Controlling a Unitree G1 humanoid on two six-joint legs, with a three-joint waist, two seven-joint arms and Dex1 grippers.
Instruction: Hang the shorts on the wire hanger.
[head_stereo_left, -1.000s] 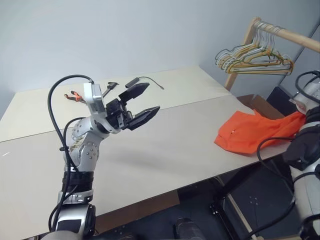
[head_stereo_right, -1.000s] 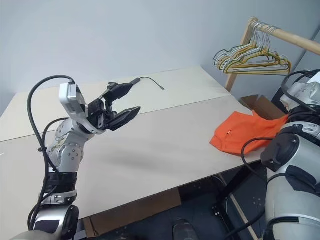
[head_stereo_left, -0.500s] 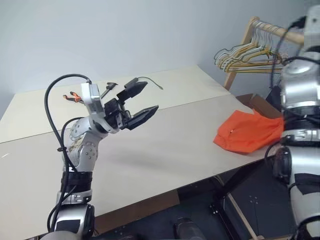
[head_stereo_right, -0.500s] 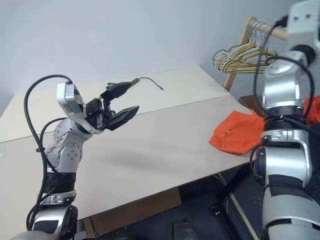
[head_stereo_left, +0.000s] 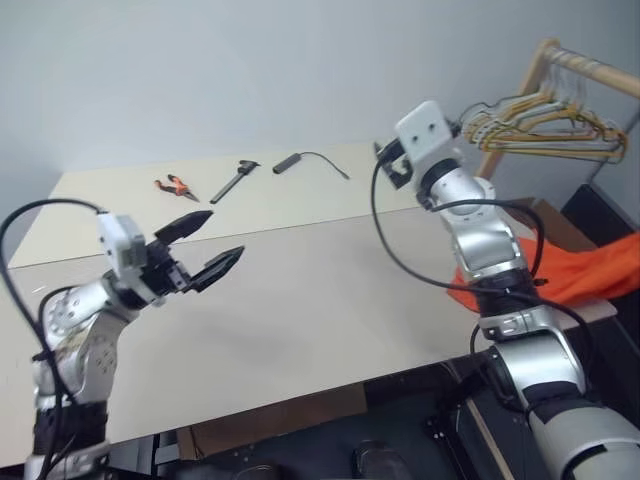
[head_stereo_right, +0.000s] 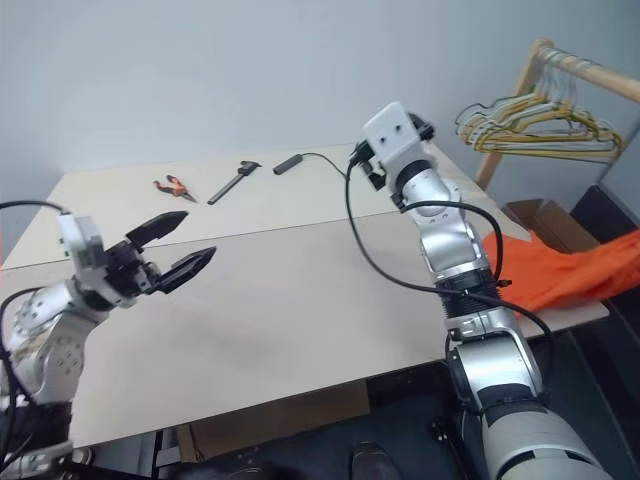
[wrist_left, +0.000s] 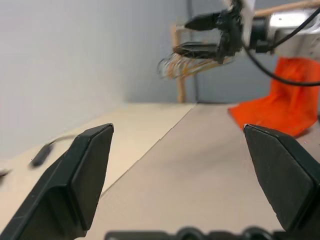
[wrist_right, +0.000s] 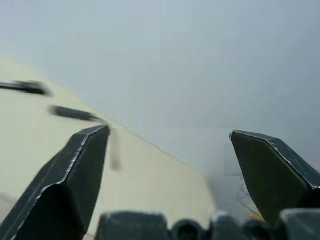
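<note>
The bright orange shorts (head_stereo_left: 590, 272) lie bunched at the table's right edge, partly hanging over it, also seen in the left wrist view as orange shorts (wrist_left: 286, 104). My left gripper (head_stereo_left: 222, 235) hovers open and empty over the table's left part, far from them. My right arm is raised over the table's far middle, and its right gripper (wrist_left: 194, 35) stands open and empty, well above and left of the shorts. The wire hanger is among those on the rack at the far right.
A bunch of gold and pale hangers (head_stereo_left: 545, 118) hangs on a wooden rack (head_stereo_left: 575, 65) at the far right. Orange-handled pliers (head_stereo_left: 172, 186), a black tool (head_stereo_left: 235, 180) and a black cylinder with a cord (head_stereo_left: 290, 161) lie along the table's far side. A cardboard box (head_stereo_right: 540, 214) sits beyond the shorts.
My right arm has swung up from the right side and across over the table. My left arm has dropped and moved left. The camera has turned too.
</note>
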